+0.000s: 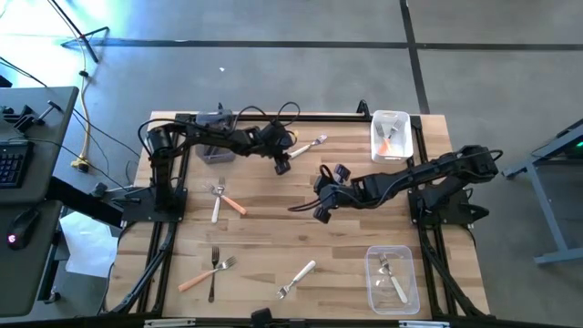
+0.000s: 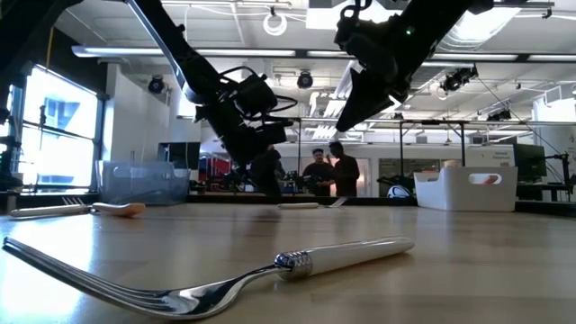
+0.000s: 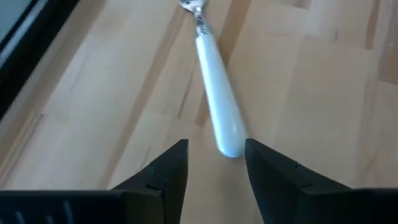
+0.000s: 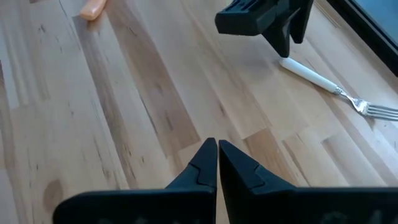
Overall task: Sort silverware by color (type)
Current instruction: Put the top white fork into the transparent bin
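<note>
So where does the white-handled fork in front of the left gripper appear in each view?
High view: white-handled fork, upper centre, beside the left gripper.
Low view: far, centre.
Left wrist view: just ahead of the open gripper.
Right wrist view: upper right.
Shared landmark: the left gripper.

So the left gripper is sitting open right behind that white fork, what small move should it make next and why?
Probably ease the left gripper forward and down until the white fork sits between its fingers, then close. The handle's rounded end lies just ahead of the open gap, not yet inside it, and the fork lies flat on the table.
</note>
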Controlling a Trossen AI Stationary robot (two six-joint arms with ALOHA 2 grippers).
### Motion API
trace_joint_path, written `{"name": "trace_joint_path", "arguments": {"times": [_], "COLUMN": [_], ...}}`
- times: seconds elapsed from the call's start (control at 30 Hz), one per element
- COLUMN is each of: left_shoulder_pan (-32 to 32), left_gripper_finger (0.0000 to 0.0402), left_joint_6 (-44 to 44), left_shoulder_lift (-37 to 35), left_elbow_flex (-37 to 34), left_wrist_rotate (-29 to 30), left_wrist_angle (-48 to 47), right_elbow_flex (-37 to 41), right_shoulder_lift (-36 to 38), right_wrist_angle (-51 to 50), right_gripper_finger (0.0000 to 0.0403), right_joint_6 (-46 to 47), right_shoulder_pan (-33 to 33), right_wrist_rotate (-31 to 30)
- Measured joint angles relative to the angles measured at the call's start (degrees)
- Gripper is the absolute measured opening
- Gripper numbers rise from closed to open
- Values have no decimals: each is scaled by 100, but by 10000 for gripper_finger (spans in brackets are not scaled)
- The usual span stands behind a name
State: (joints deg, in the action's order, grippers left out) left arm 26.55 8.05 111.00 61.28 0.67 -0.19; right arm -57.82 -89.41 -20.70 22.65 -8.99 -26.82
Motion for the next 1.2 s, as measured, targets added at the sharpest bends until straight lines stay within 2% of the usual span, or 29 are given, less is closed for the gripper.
{"name": "trace_joint_path", "arguments": {"times": [0.17,0.27,0.37,0.43,0.6,0.7,0.83,1.03,1.2], "left_shoulder_pan": [10,-12,-14,10,179,242,263,275,275], "left_gripper_finger": [147,138,108,78,9,9,15,5,1], "left_joint_6": [105,211,105,-110,-895,-1271,-1494,-1517,-1492], "left_shoulder_lift": [0,-3,-233,-490,-1350,-1909,-2496,-2929,-3042], "left_elbow_flex": [0,0,-199,-551,-1820,-2485,-3097,-3522,-3620], "left_wrist_rotate": [4,0,-199,-365,-548,-554,-549,-551,-625], "left_wrist_angle": [-139,-348,-367,138,1375,2066,2614,2970,2971], "right_elbow_flex": [0,0,-20,-51,-59,-61,-188,-1137,-2536], "right_shoulder_lift": [0,0,-2,-43,-329,-690,-1111,-1794,-2672], "right_wrist_angle": [47,100,10,0,579,1037,1198,337,-1296], "right_gripper_finger": [0,0,0,0,2,17,69,142,157], "right_joint_6": [108,803,1636,2107,2363,2818,3547,4408,4566], "right_shoulder_pan": [2,195,843,1432,2752,3196,3501,3682,3873], "right_wrist_rotate": [-3,4,357,669,1705,2169,2282,2399,2565]}}
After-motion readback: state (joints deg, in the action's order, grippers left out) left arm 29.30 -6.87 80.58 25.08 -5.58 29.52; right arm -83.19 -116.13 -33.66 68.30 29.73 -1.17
